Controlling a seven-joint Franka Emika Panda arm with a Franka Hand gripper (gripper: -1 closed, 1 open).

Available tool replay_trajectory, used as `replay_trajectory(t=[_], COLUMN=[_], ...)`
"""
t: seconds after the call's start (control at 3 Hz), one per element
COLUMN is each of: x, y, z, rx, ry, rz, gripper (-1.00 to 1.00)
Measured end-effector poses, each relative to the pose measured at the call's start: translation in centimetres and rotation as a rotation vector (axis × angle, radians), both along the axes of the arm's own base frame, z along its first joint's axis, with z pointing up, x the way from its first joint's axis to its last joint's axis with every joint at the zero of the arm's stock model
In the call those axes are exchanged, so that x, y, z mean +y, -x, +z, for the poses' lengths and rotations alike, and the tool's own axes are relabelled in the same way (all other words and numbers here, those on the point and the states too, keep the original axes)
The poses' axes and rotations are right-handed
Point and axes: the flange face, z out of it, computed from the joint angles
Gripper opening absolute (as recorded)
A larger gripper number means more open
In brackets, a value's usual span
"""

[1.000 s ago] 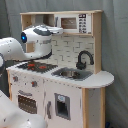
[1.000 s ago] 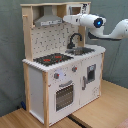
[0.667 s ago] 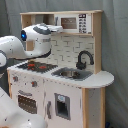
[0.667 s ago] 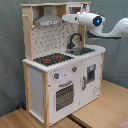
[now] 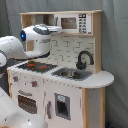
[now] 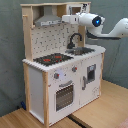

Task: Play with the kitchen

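- kitchen (image 5: 65,75) (image 6: 60,70) fills mid-frame in both exterior views.
- your gripper (image 6: 66,19) sits upper right in the second exterior view, to the right of the hood (image 6: 48,21); you cannot tell its finger state.

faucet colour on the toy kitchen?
Black: the curved faucet over the sink of the white and light-wood toy kitchen, clearest in the first exterior view.

The glossy white, rounded robot arm (image 5: 20,45) is built of smooth, bulbous shell segments with dark seams at the joints. A round blue light set in a dark ring (image 6: 97,21) glows on its wrist end in both exterior views.
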Motion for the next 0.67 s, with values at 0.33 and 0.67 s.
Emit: replay_trajectory(t=[0.33,0.67], x=[-0.98,-0.76], y=[0.12,0.26], z=[0.47,0.49], rx=[0.016,0.016], ry=[-0.017,-0.017], rz=[0.004,0.009], gripper=[-1.0,1.0])
